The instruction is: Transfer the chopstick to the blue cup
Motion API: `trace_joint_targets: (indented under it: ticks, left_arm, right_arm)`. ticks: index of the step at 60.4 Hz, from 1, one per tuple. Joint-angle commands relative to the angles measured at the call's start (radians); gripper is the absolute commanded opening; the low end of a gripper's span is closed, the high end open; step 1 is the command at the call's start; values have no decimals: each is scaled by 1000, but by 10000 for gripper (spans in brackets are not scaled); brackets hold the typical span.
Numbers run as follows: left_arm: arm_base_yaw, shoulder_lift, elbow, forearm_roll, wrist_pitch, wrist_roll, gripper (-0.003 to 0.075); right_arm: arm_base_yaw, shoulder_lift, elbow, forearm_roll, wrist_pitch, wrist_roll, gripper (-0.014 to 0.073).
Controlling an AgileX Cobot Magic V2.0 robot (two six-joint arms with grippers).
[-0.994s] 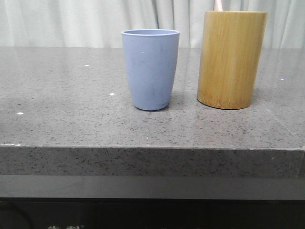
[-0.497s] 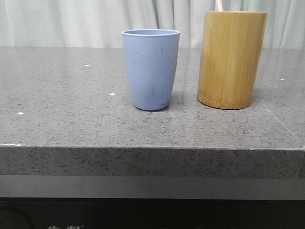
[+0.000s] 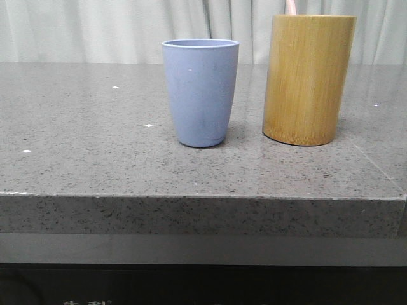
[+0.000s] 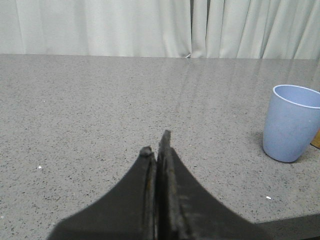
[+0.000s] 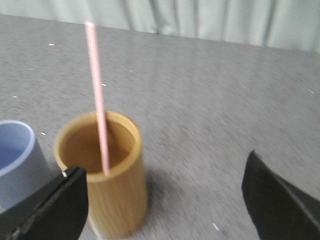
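Spreading wide, my right end effector (image 5: 167,200) hangs open above the bench (image 3: 89,127), its 2 dark fingers (image 5: 50,207) framing the bamboo cylinder (image 5: 102,172) from above with nothing between them. My left end effector (image 4: 157,145) is pressed closed on nothing, its 2 tips touching, low over bare grey stone well apart from the bamboo cylinder.

The chopstick (image 5: 97,95) stands inside the bamboo cylinder, leaning against its rim, its pale pink shaft rising well past the top; from the front, just its tip (image 3: 290,6) pokes above that rim. The blue cup (image 3: 201,92) stands upright just beside the bamboo cylinder, on my left of it, a narrow gap between them. Its inside looks bare in my left wrist view (image 4: 292,122). Behind the bamboo cylinder hangs a pale curtain (image 3: 95,28).
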Motion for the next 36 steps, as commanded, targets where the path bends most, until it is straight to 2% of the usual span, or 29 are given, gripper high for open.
trace_joint_targets:
  ticks: [1,14,26,30,36]
  left_arm:
    - [1,12,-23,-9,-85,-10,-19]
    - [1,12,-23,-9,-85,-10,-19]
    - [1,12,-23,-7,-81,-10,-19]
    - [1,12,-23,-7,-77,-10,-19]
    - [1,12,-23,-7,-78,-10,-19]
  right_arm:
    - [47,101,-112,7,-119,-13,633]
    - [127,357,-348,6,-124,-13,633]
    - [130,535,-486,-6,-123,-13,619]
    - [130,565,-504,-20,-116,-13,558]
    - [130,583,-507,-21,-109,-13,395]
